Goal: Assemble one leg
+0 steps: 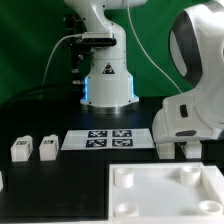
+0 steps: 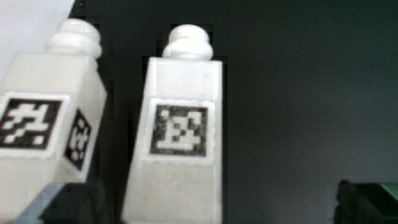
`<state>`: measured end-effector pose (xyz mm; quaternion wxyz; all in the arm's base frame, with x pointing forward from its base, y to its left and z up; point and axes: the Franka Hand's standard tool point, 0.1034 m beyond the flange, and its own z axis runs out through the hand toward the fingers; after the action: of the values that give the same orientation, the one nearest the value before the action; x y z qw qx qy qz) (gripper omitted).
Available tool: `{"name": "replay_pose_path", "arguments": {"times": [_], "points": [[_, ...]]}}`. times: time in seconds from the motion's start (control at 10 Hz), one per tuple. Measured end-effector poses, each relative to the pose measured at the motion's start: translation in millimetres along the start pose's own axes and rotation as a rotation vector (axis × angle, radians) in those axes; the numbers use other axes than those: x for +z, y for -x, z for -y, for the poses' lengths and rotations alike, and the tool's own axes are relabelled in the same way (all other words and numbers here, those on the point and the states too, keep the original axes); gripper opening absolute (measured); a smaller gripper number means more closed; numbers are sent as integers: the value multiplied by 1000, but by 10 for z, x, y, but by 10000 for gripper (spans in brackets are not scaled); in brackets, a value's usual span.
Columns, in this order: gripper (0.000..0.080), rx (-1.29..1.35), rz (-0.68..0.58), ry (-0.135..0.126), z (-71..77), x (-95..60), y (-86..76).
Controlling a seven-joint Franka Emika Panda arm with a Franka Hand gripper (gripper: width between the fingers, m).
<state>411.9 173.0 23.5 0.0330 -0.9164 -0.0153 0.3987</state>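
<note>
In the wrist view two white legs lie side by side on the black table, each with a black-and-white tag and a round peg at one end. One leg point(image 2: 183, 130) lies between my dark fingertips point(image 2: 370, 200); the other leg point(image 2: 50, 115) lies beside it, by the other fingertip. My gripper point(image 2: 217, 208) is open and wide, holding nothing. In the exterior view the gripper point(image 1: 178, 146) hangs low over the table on the right, largely hidden by the arm. Two more legs point(image 1: 22, 149) point(image 1: 47, 149) lie at the left.
The large white square plate point(image 1: 150, 205) with round corner sockets lies at the front. The marker board point(image 1: 108, 138) lies in the middle of the table. The robot base point(image 1: 108, 85) stands behind it.
</note>
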Motion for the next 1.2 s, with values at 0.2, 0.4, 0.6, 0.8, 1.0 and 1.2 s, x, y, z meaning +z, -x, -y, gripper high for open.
{"name": "replay_pose_path", "arguments": {"times": [0.2, 0.4, 0.6, 0.8, 1.0, 1.2], "points": [[649, 2, 7, -1, -12, 47, -12], [649, -1, 5, 0, 0, 112, -53], [649, -8, 0, 3, -6, 113, -62], [386, -8, 0, 3, -6, 114, -62], [299, -8, 0, 3, -6, 113, -61], [299, -8, 0, 3, -6, 112, -62]]}}
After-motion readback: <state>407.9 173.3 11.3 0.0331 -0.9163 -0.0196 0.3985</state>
